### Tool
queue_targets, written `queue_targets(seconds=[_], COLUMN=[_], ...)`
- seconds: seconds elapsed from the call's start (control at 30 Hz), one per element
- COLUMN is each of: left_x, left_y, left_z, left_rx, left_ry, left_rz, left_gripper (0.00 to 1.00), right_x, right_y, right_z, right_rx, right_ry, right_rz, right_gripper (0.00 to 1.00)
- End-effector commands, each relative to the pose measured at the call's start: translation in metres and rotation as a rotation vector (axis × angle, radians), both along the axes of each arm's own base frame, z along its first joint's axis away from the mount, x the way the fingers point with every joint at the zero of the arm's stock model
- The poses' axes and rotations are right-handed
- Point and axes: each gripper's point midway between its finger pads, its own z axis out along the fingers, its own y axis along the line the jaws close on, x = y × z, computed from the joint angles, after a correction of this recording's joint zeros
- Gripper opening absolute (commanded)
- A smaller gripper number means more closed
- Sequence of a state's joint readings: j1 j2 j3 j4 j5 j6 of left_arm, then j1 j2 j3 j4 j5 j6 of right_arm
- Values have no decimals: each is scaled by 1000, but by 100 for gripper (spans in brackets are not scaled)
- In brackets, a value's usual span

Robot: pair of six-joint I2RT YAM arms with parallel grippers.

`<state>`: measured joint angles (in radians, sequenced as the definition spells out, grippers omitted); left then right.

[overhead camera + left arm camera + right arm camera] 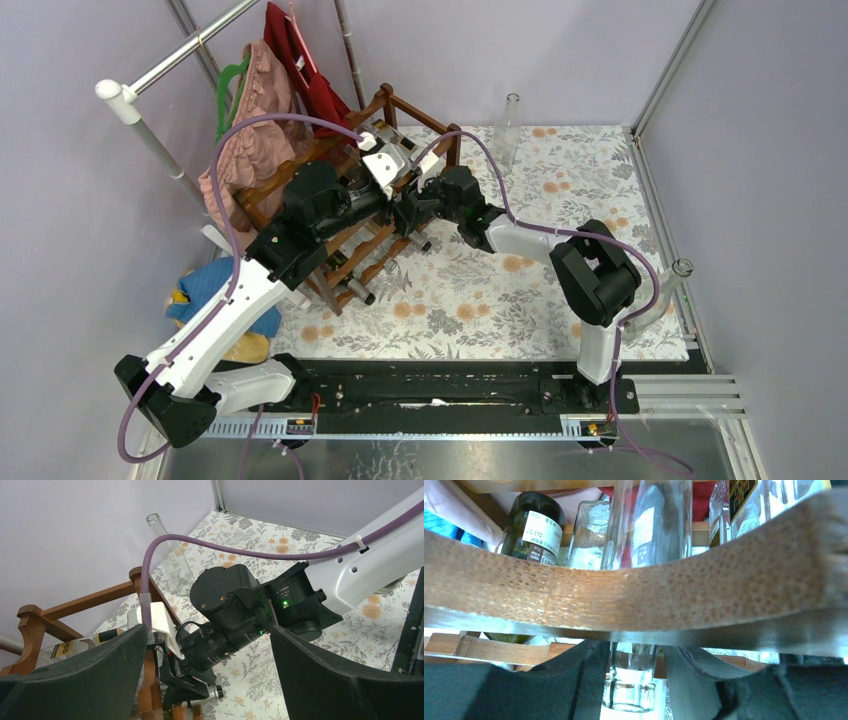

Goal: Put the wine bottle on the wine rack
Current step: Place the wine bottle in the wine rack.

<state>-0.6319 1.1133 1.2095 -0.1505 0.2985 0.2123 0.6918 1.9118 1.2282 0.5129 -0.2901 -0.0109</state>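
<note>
The wine bottle [633, 692] is clear glass and lies on the dark reddish-brown wine rack [350, 262], its neck passing under a scalloped rail [634, 600]. My right gripper [636, 680] is at the rack's front, open. The neck sits between its fingers [574, 680], with a thin gap on the right side. In the top view the right gripper [408, 215] is low against the rack and the bottle is mostly hidden under the arms. My left gripper [210, 675] hovers above the rack, open wide with nothing held, and it looks onto the right wrist [225, 595].
Other bottles lie in the rack, among them a dark green one [531, 530]. An empty clear bottle [508, 125] stands at the back of the floral mat and another [665, 295] at its right edge. Clothes [250, 140] hang left of the rack, above a blue plush toy [215, 290].
</note>
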Motion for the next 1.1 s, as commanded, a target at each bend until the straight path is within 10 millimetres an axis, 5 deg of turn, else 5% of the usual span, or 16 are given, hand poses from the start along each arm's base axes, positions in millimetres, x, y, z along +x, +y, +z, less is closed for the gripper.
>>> queue_targets(seconds=[0.0,0.77,1.07], left_x=[4,2,-1], left_y=[1,2,2], left_z=[9,14,16], left_rx=[-18,-29,-40], left_ry=[-45,-52,-57], left_rz=[5,1,-7], left_gripper=[99,99,99], right_x=[10,-8,-47], right_y=[-2,-12,-38], right_z=[43,83,91], right_rx=[29,61,28], right_ry=[-84,-74,-125], right_rz=[-17,-6,55], right_gripper=[52,57,54])
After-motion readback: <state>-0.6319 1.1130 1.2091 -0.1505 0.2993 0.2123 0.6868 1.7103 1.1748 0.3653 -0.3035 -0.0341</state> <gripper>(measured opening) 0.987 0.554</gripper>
